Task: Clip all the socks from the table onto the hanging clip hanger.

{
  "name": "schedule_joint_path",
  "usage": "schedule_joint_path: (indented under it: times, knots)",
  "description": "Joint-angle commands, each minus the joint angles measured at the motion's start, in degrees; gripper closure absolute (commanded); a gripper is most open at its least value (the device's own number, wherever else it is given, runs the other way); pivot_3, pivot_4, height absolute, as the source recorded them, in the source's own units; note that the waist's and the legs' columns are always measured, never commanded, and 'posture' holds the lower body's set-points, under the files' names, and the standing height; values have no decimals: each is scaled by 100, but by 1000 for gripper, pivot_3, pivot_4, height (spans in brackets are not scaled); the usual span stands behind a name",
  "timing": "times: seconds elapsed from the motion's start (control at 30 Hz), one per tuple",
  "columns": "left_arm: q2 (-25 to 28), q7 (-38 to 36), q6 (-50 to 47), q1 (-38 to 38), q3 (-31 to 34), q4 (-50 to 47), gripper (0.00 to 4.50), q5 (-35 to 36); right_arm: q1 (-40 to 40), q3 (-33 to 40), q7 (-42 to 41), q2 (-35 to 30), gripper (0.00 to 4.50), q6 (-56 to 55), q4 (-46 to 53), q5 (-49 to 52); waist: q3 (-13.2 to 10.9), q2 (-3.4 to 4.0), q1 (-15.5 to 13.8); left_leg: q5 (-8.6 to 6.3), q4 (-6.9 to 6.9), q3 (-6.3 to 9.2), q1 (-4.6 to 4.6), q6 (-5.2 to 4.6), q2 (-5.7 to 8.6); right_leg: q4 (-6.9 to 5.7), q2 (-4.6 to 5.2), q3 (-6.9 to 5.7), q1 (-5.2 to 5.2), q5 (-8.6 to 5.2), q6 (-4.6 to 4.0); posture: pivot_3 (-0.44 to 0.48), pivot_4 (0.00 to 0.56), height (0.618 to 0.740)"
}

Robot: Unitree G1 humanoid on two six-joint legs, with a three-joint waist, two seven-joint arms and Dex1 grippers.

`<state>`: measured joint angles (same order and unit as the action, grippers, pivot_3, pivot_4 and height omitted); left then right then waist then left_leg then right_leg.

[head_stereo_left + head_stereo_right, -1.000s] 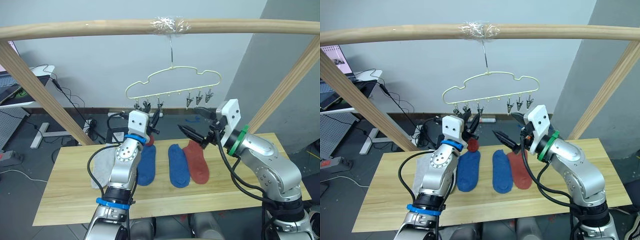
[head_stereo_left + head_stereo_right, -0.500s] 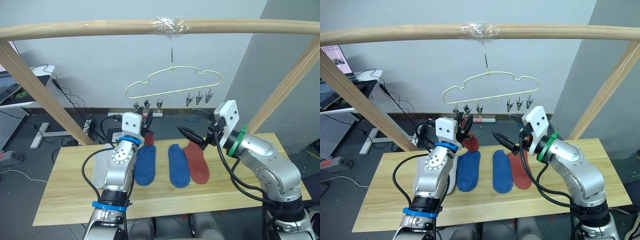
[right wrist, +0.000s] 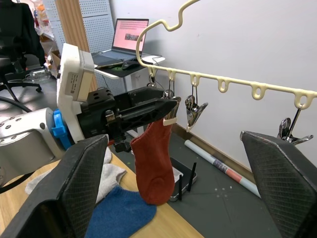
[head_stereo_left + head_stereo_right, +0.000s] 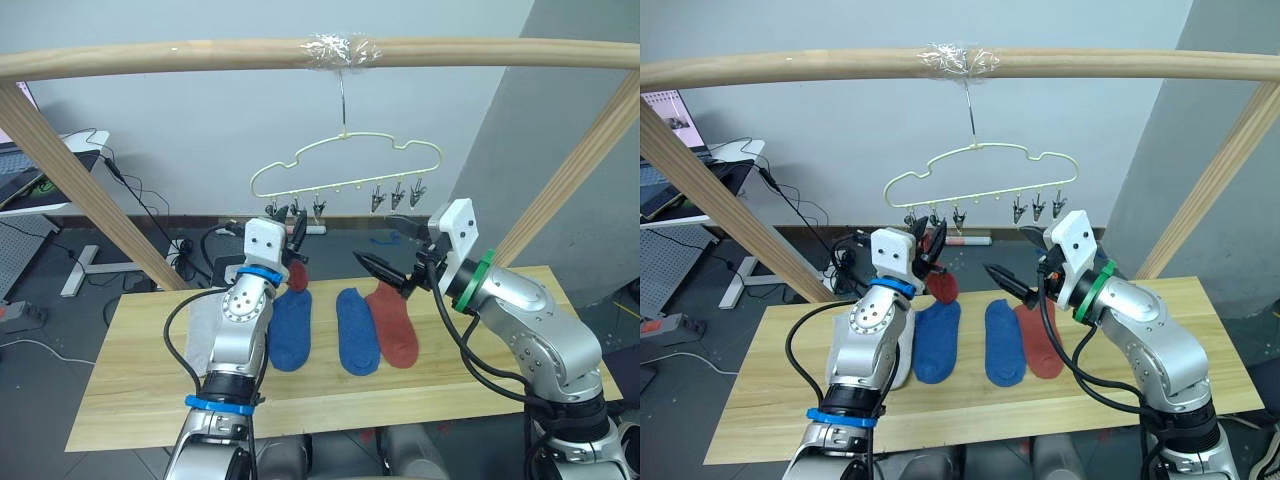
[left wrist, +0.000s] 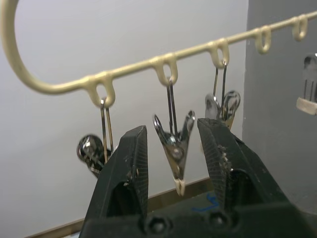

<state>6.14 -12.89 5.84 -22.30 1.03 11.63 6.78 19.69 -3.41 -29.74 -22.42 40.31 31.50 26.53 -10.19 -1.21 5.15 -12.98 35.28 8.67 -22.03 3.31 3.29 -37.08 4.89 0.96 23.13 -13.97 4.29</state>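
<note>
Even, bright light; perhaps soft shadows

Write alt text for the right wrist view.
A rust red sock hangs from a metal clip on the pale yellow clip hanger, with the left tool reaching to that clip. The right tool's wide-open black fingers frame the scene, above a grey sock and a blue sock on the wooden table.

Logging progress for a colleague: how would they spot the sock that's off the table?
Under the wooden pole hangs a wire clip hanger. Beneath its left-end clips, by the left claw, dangles a rust red sock; the others lie on the table.
</note>
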Motion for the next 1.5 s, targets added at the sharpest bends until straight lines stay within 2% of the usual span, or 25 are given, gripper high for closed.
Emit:
schedule_joint_path:
  times: [0.03, 1.4, 1.43, 1.5]
  knots:
    - [-36, 54, 212, -165, 70, 27, 2743, -10, 124, 50, 11, 7, 0, -131, 140, 52, 0, 0, 0, 0, 0, 0, 0, 0, 0, 0, 0, 0, 0, 0, 0, -212, 164, 740]
    - [-256, -1, 376, -440, 77, 248, 2743, 28, 114, 33, 58, 25, 0, -148, 138, 15, 0, 0, 3, 0, 11, 0, -3, 0, 0, -1, 0, 0, -1, 2, 4, -217, 166, 740]
    - [-260, -8, 381, -438, 77, 245, 3018, 35, 110, 29, 58, 24, 0, -149, 141, 14, 0, 0, 3, 0, 12, 0, -3, 0, 0, -1, 0, 0, -1, 3, 5, -215, 165, 740]
    - [-268, -16, 389, -440, 79, 245, 3252, 47, 110, 24, 54, 23, 0, -149, 142, 15, 0, 0, 3, 0, 12, 0, -3, 0, 0, -1, 0, 0, -1, 2, 7, -215, 165, 740]
